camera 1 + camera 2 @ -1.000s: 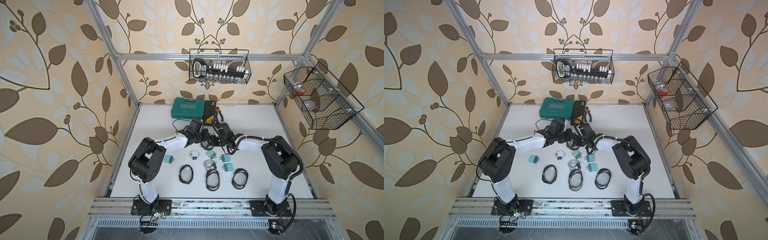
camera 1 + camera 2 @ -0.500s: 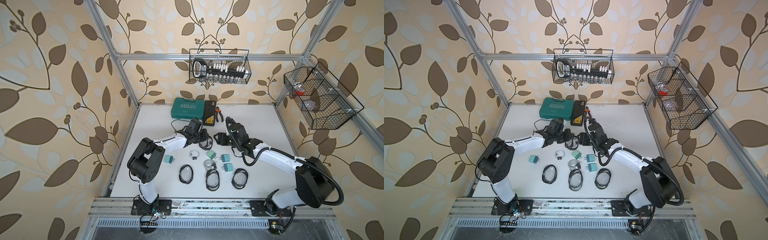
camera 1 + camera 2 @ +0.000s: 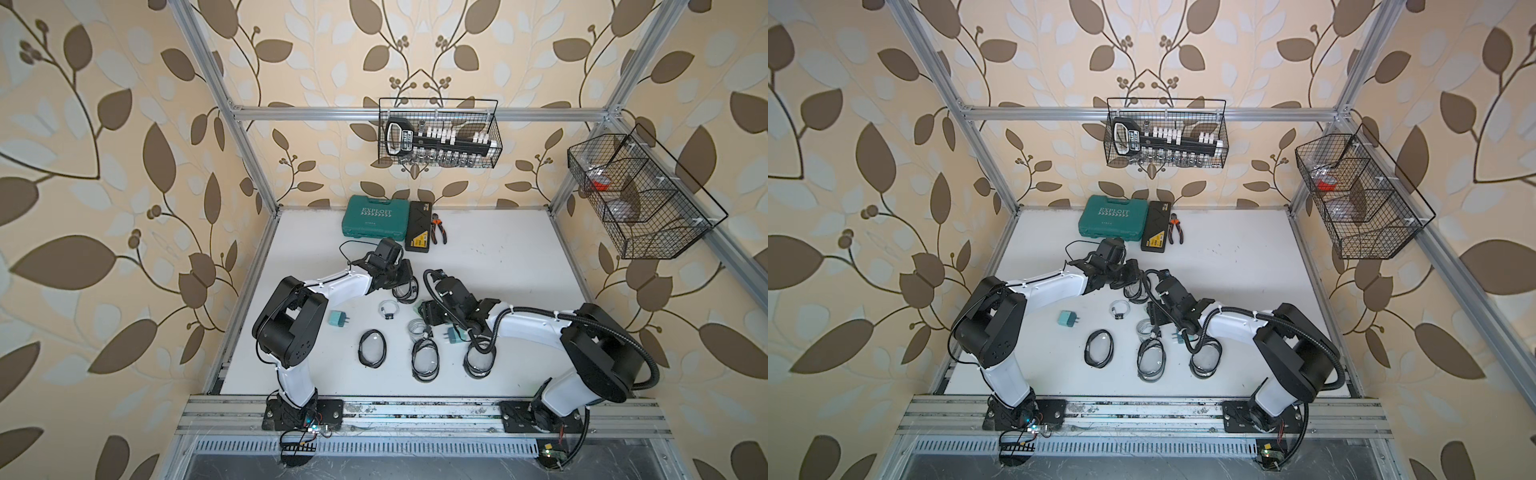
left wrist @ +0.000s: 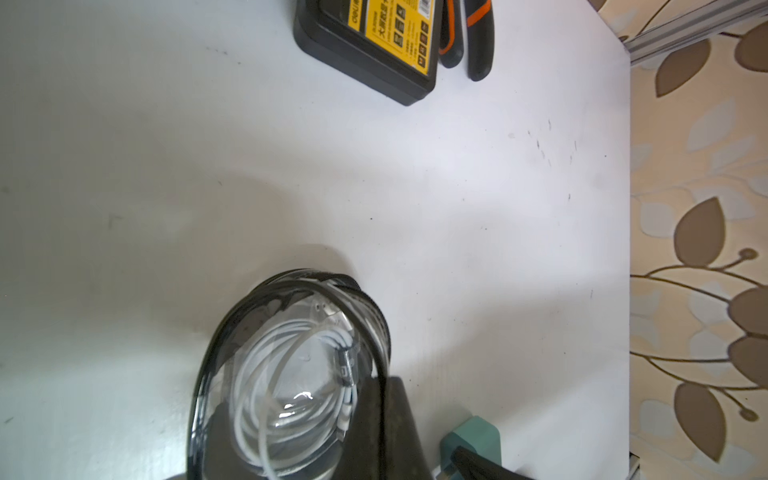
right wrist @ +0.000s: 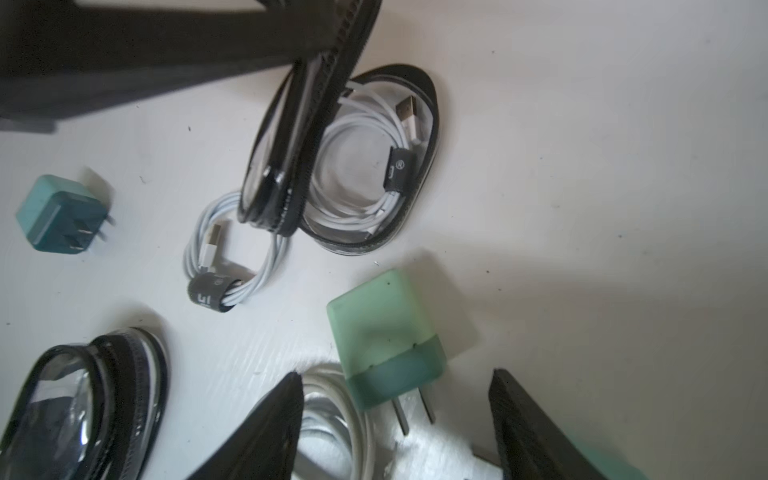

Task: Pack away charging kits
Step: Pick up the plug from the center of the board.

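Presently, one open pouch [image 5: 434, 120], a cable [image 5: 361, 166] coiled inside, is pinched at its lid by the left gripper [image 3: 400, 281]. Three other pouches [image 3: 372, 348] are rowed in front, one overlapped by the right arm [image 3: 536, 328]. Two loose cables [image 5: 232, 257] and four plugs [image 5: 62, 214] are counted: one before the spread right gripper [image 5: 395, 374], one blurred.

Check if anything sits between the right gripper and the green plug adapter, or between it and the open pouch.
Only a cable. The open right gripper hovers over the pale green cube plug adapter; a coiled white cable lies by one finger. Bare table leads to the oval black-rimmed clear pouch.
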Robot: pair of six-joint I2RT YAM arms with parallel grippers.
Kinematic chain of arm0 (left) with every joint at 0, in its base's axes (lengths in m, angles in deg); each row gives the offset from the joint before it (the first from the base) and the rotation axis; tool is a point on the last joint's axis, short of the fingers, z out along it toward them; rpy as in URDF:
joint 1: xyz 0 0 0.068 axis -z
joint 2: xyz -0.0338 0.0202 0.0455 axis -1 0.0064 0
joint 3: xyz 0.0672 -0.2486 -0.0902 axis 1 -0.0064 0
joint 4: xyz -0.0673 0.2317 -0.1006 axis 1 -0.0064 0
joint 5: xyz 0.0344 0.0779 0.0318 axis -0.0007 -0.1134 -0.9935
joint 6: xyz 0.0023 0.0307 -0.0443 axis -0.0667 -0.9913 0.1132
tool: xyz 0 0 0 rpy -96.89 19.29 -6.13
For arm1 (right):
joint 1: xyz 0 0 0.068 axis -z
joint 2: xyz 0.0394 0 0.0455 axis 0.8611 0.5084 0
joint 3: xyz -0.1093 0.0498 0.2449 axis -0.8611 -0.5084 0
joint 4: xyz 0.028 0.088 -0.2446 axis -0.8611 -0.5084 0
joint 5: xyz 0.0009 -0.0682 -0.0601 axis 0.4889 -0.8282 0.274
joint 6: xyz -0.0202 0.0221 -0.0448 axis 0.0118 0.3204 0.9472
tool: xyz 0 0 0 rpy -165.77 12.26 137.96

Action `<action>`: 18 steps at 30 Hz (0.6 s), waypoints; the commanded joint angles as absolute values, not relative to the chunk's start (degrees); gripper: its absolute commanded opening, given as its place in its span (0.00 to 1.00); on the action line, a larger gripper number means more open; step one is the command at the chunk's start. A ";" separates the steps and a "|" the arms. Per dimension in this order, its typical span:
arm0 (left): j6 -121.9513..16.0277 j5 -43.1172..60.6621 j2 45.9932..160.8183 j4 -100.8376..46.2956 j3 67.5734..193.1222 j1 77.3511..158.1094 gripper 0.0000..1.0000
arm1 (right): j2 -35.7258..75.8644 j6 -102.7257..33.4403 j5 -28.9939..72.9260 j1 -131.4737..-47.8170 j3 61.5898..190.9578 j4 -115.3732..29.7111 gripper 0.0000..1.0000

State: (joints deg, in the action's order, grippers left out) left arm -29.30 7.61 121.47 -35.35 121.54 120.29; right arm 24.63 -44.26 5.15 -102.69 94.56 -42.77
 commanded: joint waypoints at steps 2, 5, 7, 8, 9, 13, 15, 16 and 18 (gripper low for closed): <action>-30.21 5.42 118.00 -38.31 123.16 119.34 0.00 | 29.05 -41.97 2.61 -104.77 98.52 -43.58 0.67; -30.30 5.63 118.03 -38.36 123.16 119.34 0.00 | 31.02 -41.95 1.19 -105.41 99.53 -44.49 0.62; -30.23 5.85 118.19 -38.31 123.16 119.34 0.00 | 31.40 -42.04 0.85 -105.81 99.46 -44.57 0.60; -30.19 5.93 118.23 -38.30 123.12 119.27 0.00 | 31.46 -42.11 0.54 -105.89 99.28 -44.60 0.58; -30.23 5.99 118.17 -38.23 123.14 119.22 0.00 | 31.50 -42.19 0.23 -106.15 99.18 -44.61 0.57; -30.19 6.43 117.92 -37.80 122.82 119.25 0.00 | 31.78 -43.24 -1.12 -106.22 99.27 -45.13 0.49; -30.19 7.04 117.72 -37.13 122.45 119.25 0.00 | 31.22 -44.03 -1.77 -106.19 99.33 -45.17 0.42; -30.13 7.19 117.67 -36.87 122.22 119.21 0.00 | 30.62 -44.40 -1.90 -106.06 99.19 -44.98 0.41; -30.02 8.20 117.54 -36.07 121.91 119.23 0.00 | 28.56 -45.13 -0.73 -105.48 98.94 -44.26 0.37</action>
State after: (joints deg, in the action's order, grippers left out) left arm -29.32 6.91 120.81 -36.95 121.56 119.91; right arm 30.42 -43.78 0.03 -105.86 98.32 -44.14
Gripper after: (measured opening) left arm 0.048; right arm 0.393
